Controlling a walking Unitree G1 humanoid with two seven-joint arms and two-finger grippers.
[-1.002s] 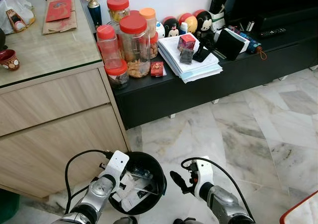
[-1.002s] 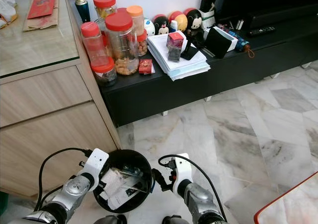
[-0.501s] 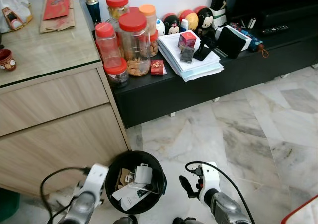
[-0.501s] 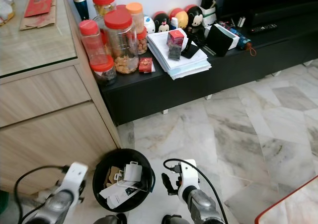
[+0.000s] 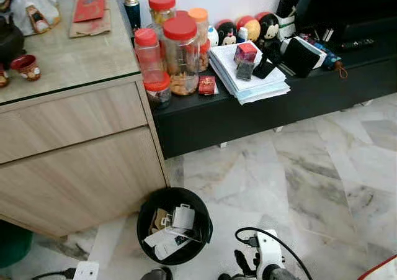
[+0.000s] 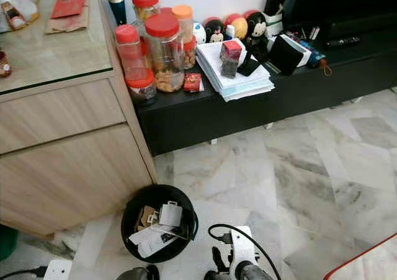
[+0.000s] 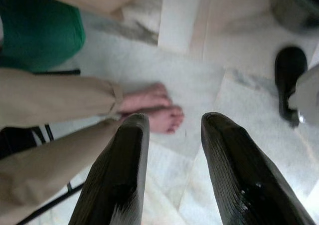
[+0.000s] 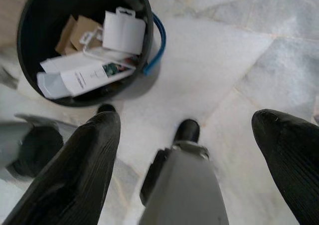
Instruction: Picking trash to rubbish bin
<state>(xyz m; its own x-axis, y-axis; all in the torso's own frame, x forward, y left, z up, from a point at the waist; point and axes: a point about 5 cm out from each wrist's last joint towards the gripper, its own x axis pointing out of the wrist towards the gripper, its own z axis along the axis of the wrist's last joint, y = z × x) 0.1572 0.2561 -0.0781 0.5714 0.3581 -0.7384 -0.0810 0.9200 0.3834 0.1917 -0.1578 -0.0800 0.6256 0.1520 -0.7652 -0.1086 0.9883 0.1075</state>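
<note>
We're hanging both arms low: left gripper (image 7: pixel 169 170) slightly parted, right gripper (image 8: pixel 187 160) spread wide. Rubbish bin (image 5: pixel 146 215) holding what looks like paper trash (image 5: pixel 172 230).

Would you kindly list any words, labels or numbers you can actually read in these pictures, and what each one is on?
None can be read.
White card in the black bin: lines of print, too small and blurred.
Small red box on the black TV bench: label too small.
Red packet on the wooden cabinet: markings too small.
</note>
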